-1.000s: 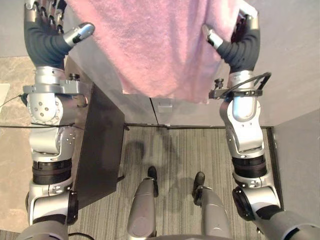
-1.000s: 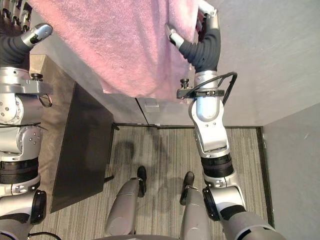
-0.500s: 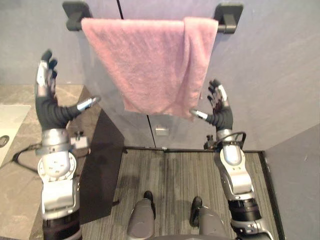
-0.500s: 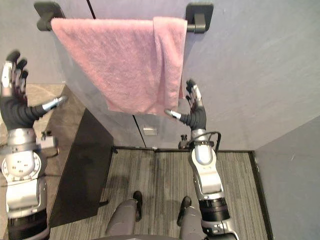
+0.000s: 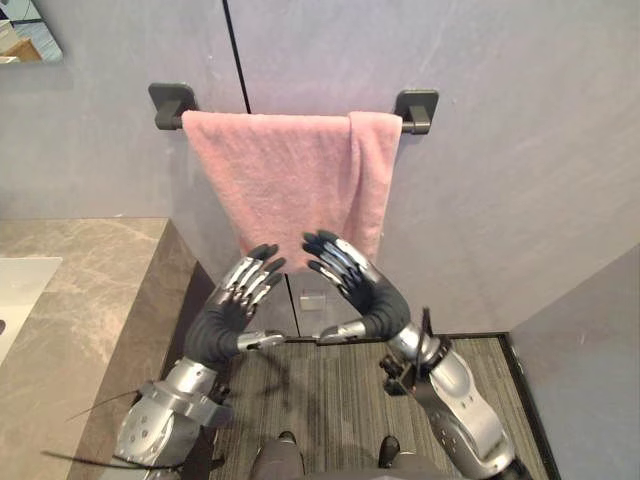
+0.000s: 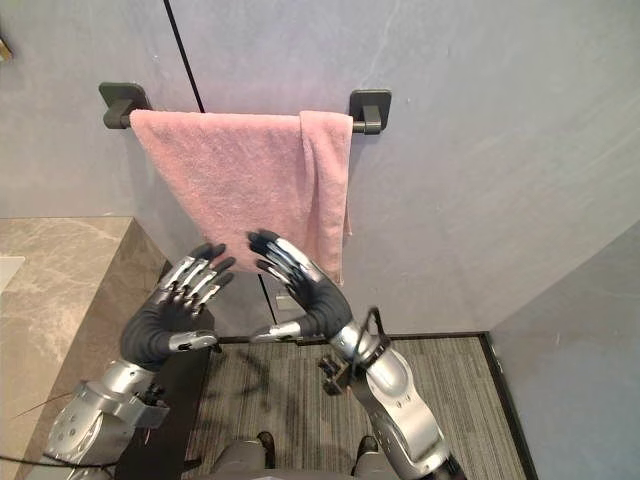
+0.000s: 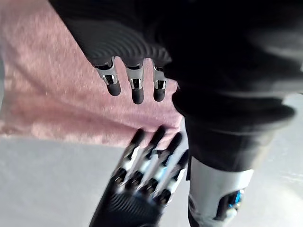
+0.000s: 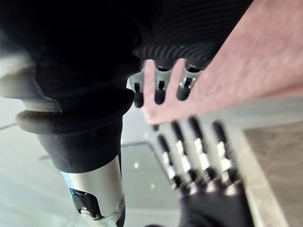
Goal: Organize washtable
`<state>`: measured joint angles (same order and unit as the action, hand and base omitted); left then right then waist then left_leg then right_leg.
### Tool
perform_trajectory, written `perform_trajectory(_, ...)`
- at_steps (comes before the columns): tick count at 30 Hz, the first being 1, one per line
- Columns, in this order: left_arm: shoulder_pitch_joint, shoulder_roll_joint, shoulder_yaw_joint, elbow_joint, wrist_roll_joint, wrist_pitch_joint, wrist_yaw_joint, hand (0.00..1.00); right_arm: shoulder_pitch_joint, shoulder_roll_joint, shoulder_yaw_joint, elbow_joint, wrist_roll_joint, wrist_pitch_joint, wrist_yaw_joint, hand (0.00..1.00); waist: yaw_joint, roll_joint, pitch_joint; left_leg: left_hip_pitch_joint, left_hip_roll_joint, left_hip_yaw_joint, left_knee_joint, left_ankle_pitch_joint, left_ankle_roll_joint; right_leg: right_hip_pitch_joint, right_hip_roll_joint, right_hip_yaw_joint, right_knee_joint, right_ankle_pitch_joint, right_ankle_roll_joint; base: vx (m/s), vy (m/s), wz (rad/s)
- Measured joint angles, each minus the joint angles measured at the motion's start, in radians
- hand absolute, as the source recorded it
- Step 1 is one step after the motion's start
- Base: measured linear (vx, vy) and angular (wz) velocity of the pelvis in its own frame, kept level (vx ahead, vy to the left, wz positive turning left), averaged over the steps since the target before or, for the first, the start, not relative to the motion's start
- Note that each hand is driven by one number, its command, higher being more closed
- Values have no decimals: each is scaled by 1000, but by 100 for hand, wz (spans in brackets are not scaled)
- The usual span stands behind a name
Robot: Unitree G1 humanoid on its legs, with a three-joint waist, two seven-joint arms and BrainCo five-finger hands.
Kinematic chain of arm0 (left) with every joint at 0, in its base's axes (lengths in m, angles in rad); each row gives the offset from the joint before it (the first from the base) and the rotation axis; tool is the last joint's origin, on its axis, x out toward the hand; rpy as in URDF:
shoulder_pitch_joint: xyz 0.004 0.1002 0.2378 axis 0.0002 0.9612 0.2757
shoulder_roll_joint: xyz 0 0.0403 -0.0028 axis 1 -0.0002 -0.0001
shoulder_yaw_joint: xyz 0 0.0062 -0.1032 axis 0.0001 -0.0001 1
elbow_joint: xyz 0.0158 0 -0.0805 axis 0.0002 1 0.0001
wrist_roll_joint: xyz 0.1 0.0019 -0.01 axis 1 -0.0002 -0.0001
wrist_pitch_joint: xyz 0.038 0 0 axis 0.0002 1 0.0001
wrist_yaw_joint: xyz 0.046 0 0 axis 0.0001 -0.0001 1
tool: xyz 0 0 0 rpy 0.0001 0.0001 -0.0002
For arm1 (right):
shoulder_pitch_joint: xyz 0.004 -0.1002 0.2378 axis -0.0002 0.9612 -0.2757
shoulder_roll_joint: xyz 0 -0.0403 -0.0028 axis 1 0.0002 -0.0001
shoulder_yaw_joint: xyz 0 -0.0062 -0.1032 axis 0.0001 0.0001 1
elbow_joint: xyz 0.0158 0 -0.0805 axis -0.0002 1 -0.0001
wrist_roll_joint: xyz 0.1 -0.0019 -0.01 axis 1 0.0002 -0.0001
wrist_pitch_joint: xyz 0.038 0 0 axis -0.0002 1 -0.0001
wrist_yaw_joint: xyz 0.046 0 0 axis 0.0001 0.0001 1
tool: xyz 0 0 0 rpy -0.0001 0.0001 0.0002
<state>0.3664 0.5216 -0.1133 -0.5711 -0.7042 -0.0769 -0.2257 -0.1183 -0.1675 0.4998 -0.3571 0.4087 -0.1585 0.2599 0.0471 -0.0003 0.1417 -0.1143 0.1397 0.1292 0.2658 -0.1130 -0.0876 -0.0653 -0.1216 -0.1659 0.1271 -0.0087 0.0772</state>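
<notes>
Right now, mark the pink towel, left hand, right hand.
pink towel (image 5: 285,175), left eye view, middle of the hanging cloth.
left hand (image 5: 222,322), left eye view, dark cover.
right hand (image 5: 368,292), left eye view, dark cover.

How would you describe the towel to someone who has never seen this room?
Look at the grey wall, right of the marble counter: a dark bar is fixed there. The towel hangs over that bar. It is the only pink thing, its right end folded double.

Soft, even indoor light; faint shadows on floor (image 5: 320,400); wrist-cam foregrounds v. dark.
</notes>
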Motion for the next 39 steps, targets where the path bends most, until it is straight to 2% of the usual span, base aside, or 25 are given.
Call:
perform_trajectory(2, -87, 59, -41, 56, -51, 0, 1, 0, -139, 9, 25, 39, 11, -32, -39, 0, -2, 0, 0, -38, 1, 0, 8, 8, 1, -31, 4, 3, -9, 24, -9, -61, 12, -7)
perform_trajectory(4, -174, 89, -55, 104, -72, -2, 7, 0, -229, 14, 30, 71, 10, -43, -74, 0, -2, 2, 4, -91, 4, -1, 31, 15, 7, -70, 6, 5, -7, 44, -4, -64, 12, -3)
perform_trajectory(8, -406, 165, -69, 198, -73, -21, 35, 0, -398, 27, 29, 132, -11, -57, -160, 0, 3, 7, 83, -185, 7, 0, 74, 25, 19, -165, 4, 17, 33, 63, -8, -96, 26, -7)
perform_trajectory(10, -498, 180, -76, 214, -69, -31, 54, 0, -451, 32, 24, 131, -37, -60, -189, 0, 23, 7, 103, -236, 14, 12, 88, 27, 21, -232, -2, 32, 67, 62, -8, -121, 19, -13)
perform_trajectory(13, -641, 181, -102, 226, -58, -63, 81, 0, -533, 42, -13, 129, -83, -60, -240, 0, 28, 15, 141, -306, 18, 15, 123, 28, 21, -313, -14, 35, 125, 51, -8, -72, 23, -2)
perform_trajectory(15, -723, 182, -134, 229, -37, -68, 97, 0, -580, 44, -49, 124, -109, -60, -273, 0, 33, 15, 158, -339, 19, 19, 149, 28, 21, -352, -19, 34, 165, 36, -9, -57, 6, 4)
perform_trajectory(18, -844, 180, -170, 233, -9, -88, 109, 0, -632, 42, -103, 67, -146, -62, -322, 0, 48, 19, 161, -409, 33, 20, 190, 27, 21, -422, -14, 35, 204, 30, -13, -39, -23, -4)
perform_trajectory(27, -1015, 138, -170, 322, 90, -108, 168, 0, -678, 33, -109, 15, -167, -72, -346, 0, 47, 22, 175, -448, 46, 22, 211, 18, 19, -466, -13, 33, 246, 14, -19, -10, -19, -1)
perform_trajectory(34, -1048, 139, -113, 398, 168, -108, 183, 0, -723, -33, -185, 17, -161, -72, -342, 0, 49, 25, 188, -471, 53, 25, 229, 11, 19, -492, -13, 33, 271, 5, -18, 0, 0, 0)
perform_trajectory(39, -1112, 191, -109, 447, 167, -108, 180, 0, -807, -88, -218, 72, -113, -72, -341, 0, 49, 30, 196, -472, 53, 27, 229, 15, 24, -493, -14, 32, 271, 5, -18, 0, 0, 0)
